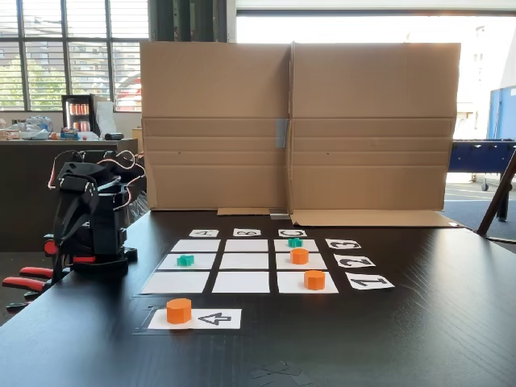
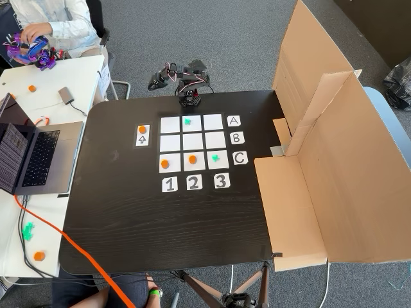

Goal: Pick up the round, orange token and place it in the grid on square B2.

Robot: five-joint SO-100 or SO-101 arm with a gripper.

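Pincer [image 1: 97,216]: part of the black arm [image 1: 89,218] folded low at the counter's left edge in the front fixed view, well apart from every token. Whether its fingers stand apart or together cannot be told; the dark parts merge. In the high fixed view the arm [image 2: 189,86] sits just beyond the counter's far edge, beside row A.

Round, orange token [image 1: 178,310]: stands upright on the single white sheet with an arrow [image 1: 214,318], near the front edge of the black counter [image 1: 419,339], outside the grid. Seen from above [image 2: 142,129] on the same sheet [image 2: 142,140]. Untouched by the arm.

Grid [image 1: 193,245]: nine white rectangles, labelled A B C along one side and 1 2 3 along another.

Square B2 [image 1: 246,260]: centre cell, bare white paper, nothing on it; also bare from above [image 2: 192,142].

Other occupants of the grid: two further orange tokens [image 1: 299,255] [image 1: 314,279] in the right column of the front view; two teal tokens [image 1: 185,260] [image 1: 295,242].

Surroundings: cardboard screen [image 1: 298,121] behind the grid; laptop [image 2: 35,157] on a side table; a person's hand [image 2: 29,32] at the upper left of the high view.

Progress, by judgement: nothing accomplished. Reach, grasp, lift, carry to the centre cell and release all remain.
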